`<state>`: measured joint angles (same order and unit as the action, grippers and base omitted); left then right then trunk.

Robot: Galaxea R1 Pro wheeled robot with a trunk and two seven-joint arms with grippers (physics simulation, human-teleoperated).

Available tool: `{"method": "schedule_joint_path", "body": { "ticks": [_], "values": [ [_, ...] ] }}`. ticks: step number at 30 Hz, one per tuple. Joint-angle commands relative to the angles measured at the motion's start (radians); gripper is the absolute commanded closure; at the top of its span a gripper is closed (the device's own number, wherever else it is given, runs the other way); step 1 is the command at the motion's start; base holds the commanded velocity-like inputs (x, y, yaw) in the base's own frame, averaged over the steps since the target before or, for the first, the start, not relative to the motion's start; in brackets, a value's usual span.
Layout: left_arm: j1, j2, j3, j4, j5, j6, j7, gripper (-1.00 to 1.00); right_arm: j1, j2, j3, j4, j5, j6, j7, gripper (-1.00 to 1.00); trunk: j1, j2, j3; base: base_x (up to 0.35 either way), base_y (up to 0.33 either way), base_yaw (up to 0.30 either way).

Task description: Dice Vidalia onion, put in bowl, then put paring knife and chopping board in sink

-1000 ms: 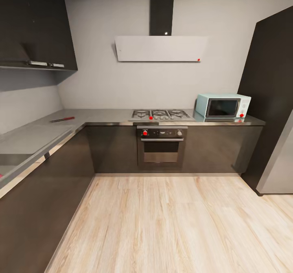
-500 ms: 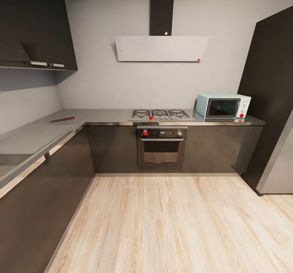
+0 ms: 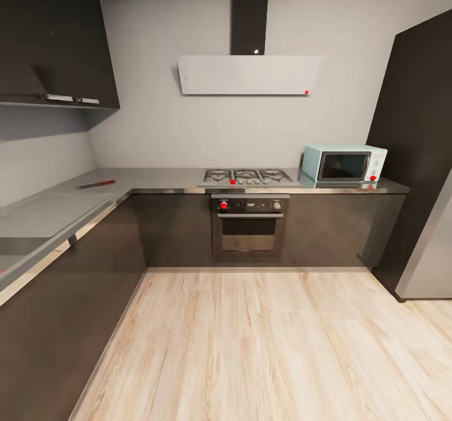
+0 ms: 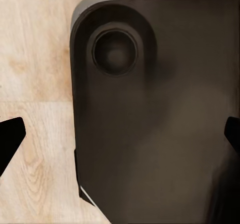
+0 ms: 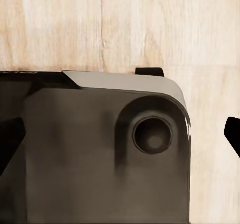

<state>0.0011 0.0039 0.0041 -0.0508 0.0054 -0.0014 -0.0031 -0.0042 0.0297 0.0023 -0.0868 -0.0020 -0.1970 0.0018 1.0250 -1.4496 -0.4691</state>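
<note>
So I'm parked out on the wood floor (image 3: 263, 345) looking at an L-shaped kitchen. The grey countertop (image 3: 169, 179) runs along the far wall and turns down the left side toward me, over dark cabinets. The paring knife (image 3: 96, 185) is lying flat on the counter near the far-left corner – red handle pointing right, dark blade pointing left, nothing touching it. At the near-left edge of my view I can just catch a sunken bit of the sink (image 3: 16, 246), but it's cut off by the frame so I can't tell what's inside. Further right along the far wall there's a gas hob (image 3: 248, 175) with an oven (image 3: 249, 225) under it, then a pale blue microwave (image 3: 344, 164) on the counter, and a tall dark cabinet (image 3: 417, 138) at the right end. On the wrist cams, the left gripper (image 4: 120, 134) has its fingers spread wide with nothing between them – it's just looking down at the robot's dark base (image 4: 160, 124) and the floor. Same for the right gripper (image 5: 120, 134): wide open, empty, hanging over the base.
</note>
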Motion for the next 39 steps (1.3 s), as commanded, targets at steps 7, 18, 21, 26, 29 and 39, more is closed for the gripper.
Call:
{"method": "schedule_joint_path", "body": {
  "ticks": [7, 18, 21, 26, 29, 39],
  "values": [
    [-0.001, 0.002, 0.0, -0.097, 0.001, 0.0, 0.0, -1.0, 0.0, -0.008, 0.002, -0.011, 0.005, -0.009, -0.002, -1.0, 0.0, 0.0, -0.001, 0.0, 0.0, 0.0],
    [-0.001, 0.001, 0.0, -0.215, 0.001, -0.061, 0.0, -1.0, 0.0, -0.009, -0.001, -0.142, 0.005, -0.076, -0.004, -1.0, 0.0, 0.0, -0.001, 0.0, 0.0, 0.0],
    [-0.001, 0.0, 0.001, -0.226, 0.001, -0.113, 0.0, -1.0, 0.0, -0.01, -0.001, -0.188, 0.005, -0.077, -0.004, -1.0, 0.0, 0.0, -0.001, 0.0, 0.0, 0.0],
    [-0.001, -0.002, 0.001, -0.234, 0.001, -0.187, 0.0, -1.0, 0.0, -0.01, -0.001, -0.273, 0.005, -0.076, -0.005, -1.0, 0.0, 0.0, -0.001, 0.0, 0.0, 0.0],
    [-0.002, -0.002, 0.001, -0.247, 0.001, -0.201, 0.0, -1.0, 0.0, -0.01, -0.001, -0.315, 0.005, -0.076, -0.005, -1.0, 0.0, 0.0, -0.001, 0.0, 0.0, 0.0],
    [-0.004, -0.004, 0.0, -0.367, 0.0, -0.207, -0.001, -1.0, 0.0, -0.023, -0.003, -0.472, 0.005, -0.076, -0.042, -1.0, 0.0, 0.0, -0.001, 0.0, 0.0, 0.0]
  ]
}}
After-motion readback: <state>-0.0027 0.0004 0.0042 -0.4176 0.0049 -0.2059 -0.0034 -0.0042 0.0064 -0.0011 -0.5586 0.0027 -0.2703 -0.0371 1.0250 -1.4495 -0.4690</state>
